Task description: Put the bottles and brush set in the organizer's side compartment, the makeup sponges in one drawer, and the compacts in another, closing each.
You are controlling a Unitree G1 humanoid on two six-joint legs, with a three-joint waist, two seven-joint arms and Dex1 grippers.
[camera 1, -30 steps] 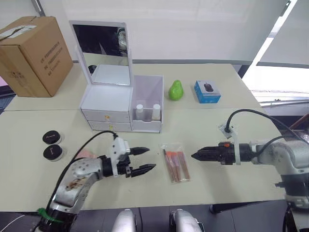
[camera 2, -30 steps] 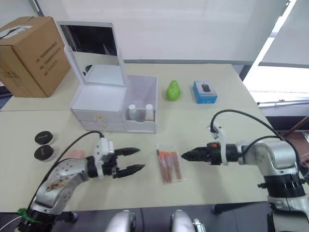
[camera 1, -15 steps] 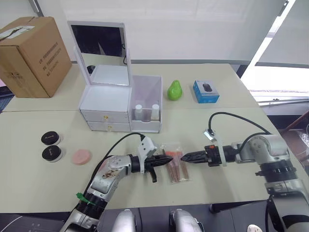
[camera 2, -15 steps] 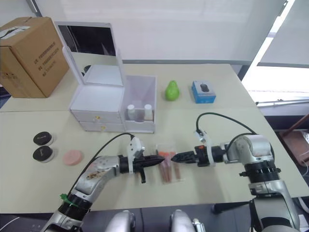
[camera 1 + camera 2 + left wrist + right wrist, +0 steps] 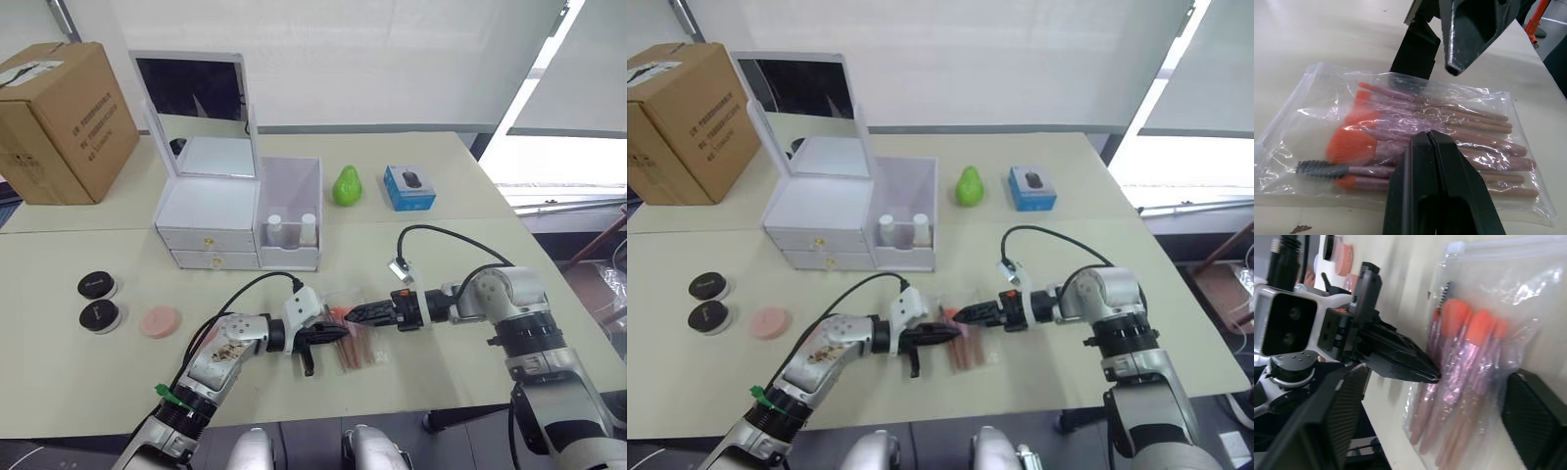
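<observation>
The brush set, orange brushes in a clear bag, lies on the table's front middle. My left gripper is shut, its tips resting on the bag's left side. My right gripper is open, its fingers straddling the bag's right end. Two white bottles stand in the side compartment of the white organizer. Both drawers are shut. Two black compacts and a pink makeup sponge lie at front left.
The organizer's mirror lid stands upright. A cardboard box sits at the back left. A green pear and a blue box lie behind the right arm.
My left gripper moved right to the bag and shut. My right gripper moved left until its fingers straddled the bag's end. The camera view shifted a little.
</observation>
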